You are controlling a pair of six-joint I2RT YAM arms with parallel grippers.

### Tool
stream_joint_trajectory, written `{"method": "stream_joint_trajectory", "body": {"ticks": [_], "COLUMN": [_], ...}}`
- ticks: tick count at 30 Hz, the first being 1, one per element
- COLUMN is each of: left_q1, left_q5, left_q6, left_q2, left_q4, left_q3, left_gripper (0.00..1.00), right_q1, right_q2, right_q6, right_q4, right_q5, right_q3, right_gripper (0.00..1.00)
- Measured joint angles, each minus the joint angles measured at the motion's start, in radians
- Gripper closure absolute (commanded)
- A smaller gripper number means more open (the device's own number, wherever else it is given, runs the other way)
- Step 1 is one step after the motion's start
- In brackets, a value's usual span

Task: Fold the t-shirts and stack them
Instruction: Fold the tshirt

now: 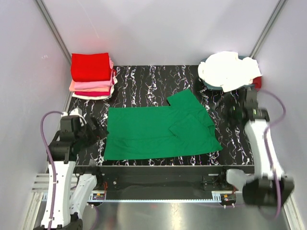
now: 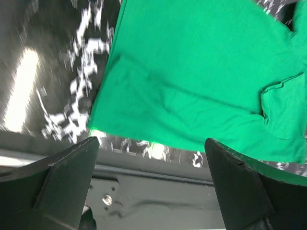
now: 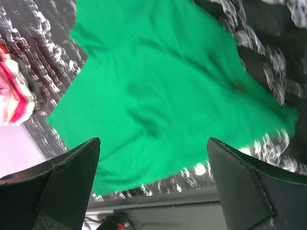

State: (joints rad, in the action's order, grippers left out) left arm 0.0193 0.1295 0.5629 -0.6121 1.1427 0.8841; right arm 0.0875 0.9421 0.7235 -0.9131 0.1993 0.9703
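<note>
A bright green t-shirt (image 1: pixel 158 129) lies flat and partly folded on the black white-veined mat (image 1: pixel 139 84), sleeves at the right. It also shows in the left wrist view (image 2: pixel 201 72) and the right wrist view (image 3: pixel 158 91). My left gripper (image 1: pixel 98 129) hovers open and empty just left of the shirt's left edge. My right gripper (image 1: pixel 230 108) hovers open and empty just right of the shirt's upper sleeve. A folded stack of red, pink and cream t-shirts (image 1: pixel 92 75) sits at the back left. A loose white t-shirt (image 1: pixel 229 69) lies heaped at the back right.
The white heap rests on a dark basket (image 1: pixel 211 85) with something red (image 1: pixel 258 82) beside it. Pale walls close in the left, back and right. A black frame rail (image 1: pixel 163 170) runs along the mat's near edge.
</note>
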Motion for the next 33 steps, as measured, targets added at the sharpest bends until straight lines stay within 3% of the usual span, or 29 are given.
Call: {"method": "stream_joint_trajectory", "body": {"ticks": [4,8,12,17,21,25,28,30,32,33], "left_q1": [-0.006,-0.006,-0.006,-0.005,0.0,0.01,0.012,0.013,0.013,0.013], "left_q5": [-0.052,-0.07,-0.027,0.036,0.061,0.072,0.076,0.077,0.077,0.077], "left_q6": [-0.093,-0.145,-0.163,-0.174,-0.175,-0.177,-0.178,-0.178,-0.178,-0.178], "left_q2": [-0.037,-0.05,-0.046,-0.024,-0.011,-0.012,-0.011,-0.011,-0.012,-0.012], "left_q4": [-0.06,-0.092,-0.153,-0.177,-0.193,-0.203,-0.203,-0.203,-0.204,-0.204], "left_q3": [0.055,0.055,0.019,-0.021,-0.023,-0.023,-0.023,-0.023,-0.024,-0.026], "left_gripper": [0.01,0.01,0.01,0.01,0.01,0.01,0.01,0.01,0.01,0.01], "right_q1": [-0.071,-0.166,-0.223,-0.261,-0.285,-0.303,-0.313,-0.318,-0.322,-0.323], "right_q2": [0.428,0.818,1.144,1.45,1.617,1.704,1.71,1.717,1.718,1.718], "right_q6": [-0.111,-0.216,-0.283,-0.338,-0.364,-0.383,-0.395,-0.398,-0.398,-0.399], "right_q4": [0.099,0.11,0.091,0.019,-0.021,-0.032,-0.027,-0.027,-0.025,-0.021], "right_q5": [-0.012,-0.078,-0.14,-0.23,-0.277,-0.322,-0.334,-0.341,-0.352,-0.357], "right_q3": [0.289,0.679,1.04,1.327,1.479,1.53,1.545,1.545,1.545,1.54], "right_gripper": [0.02,0.07,0.13,0.14,0.14,0.15,0.26,0.41,0.45,0.52]}}
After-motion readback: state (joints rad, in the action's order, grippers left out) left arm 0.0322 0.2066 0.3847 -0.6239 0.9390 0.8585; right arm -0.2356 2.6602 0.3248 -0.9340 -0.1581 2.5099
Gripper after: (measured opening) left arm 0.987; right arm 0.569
